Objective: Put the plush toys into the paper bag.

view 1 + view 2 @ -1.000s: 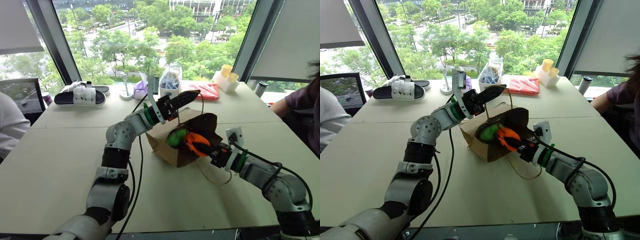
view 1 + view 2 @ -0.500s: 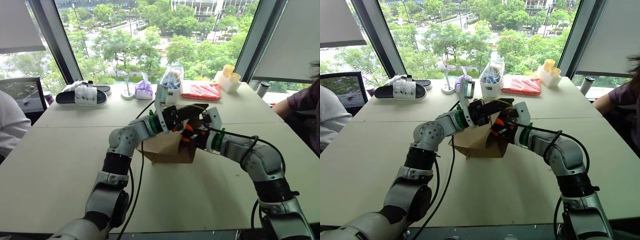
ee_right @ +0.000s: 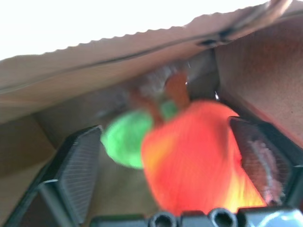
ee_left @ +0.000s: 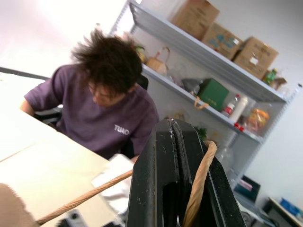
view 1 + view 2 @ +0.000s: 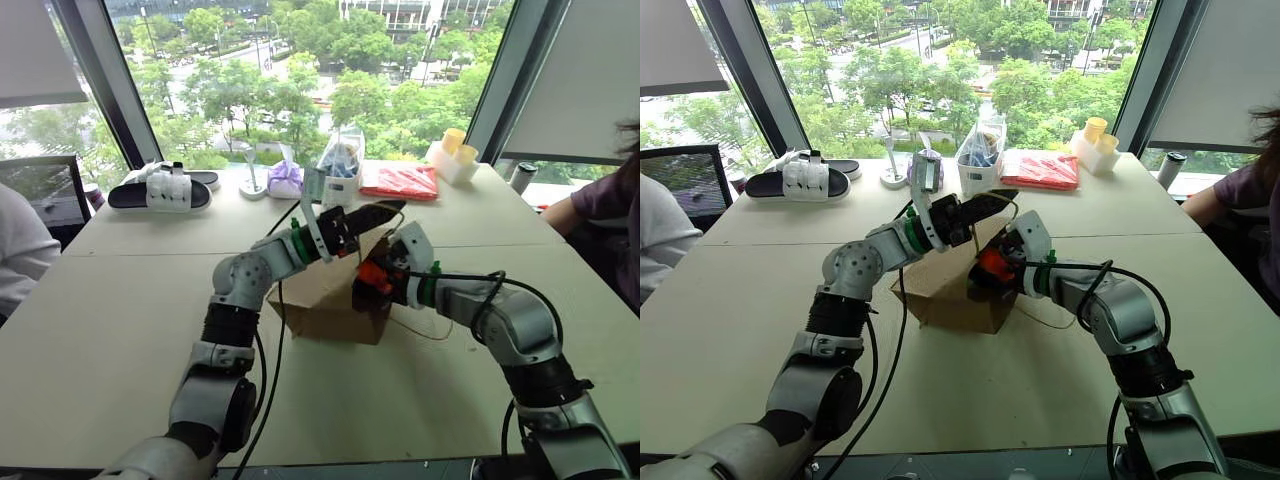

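Over at the left: clamped tight on the thin tan cord loop handle (image 4: 199,182) with the left gripper (image 5: 375,212), both black fingers pressed together and the cord running up between them, hoisting the rim toward 12 o'clock. Moving to the centre: still tipped on its side now, the plain brown kraft paper bag (image 5: 325,300), which a second ago lay tipped over with its dark mouth gaping toward 4 o'clock. Looks to run its long axis roughly left to right in the head view, a side panel on the table, mouth facing sideways toward the right arm. Just inside that mouth: the light green rounded plush toy (image 3: 125,139) sitting deeper, the bright orange plush toy (image 3: 194,151) nearer the opening, its small brownish tuft aimed further into the bag. On to the right: sprung wide open, the right gripper (image 3: 168,156), after being clamped on the orange toy a second ago; now merely flanks it, one pad close beside it, the other well clear. Reads as a release, so probably both toys in and the job all but done, barring the orange one rolling back out.
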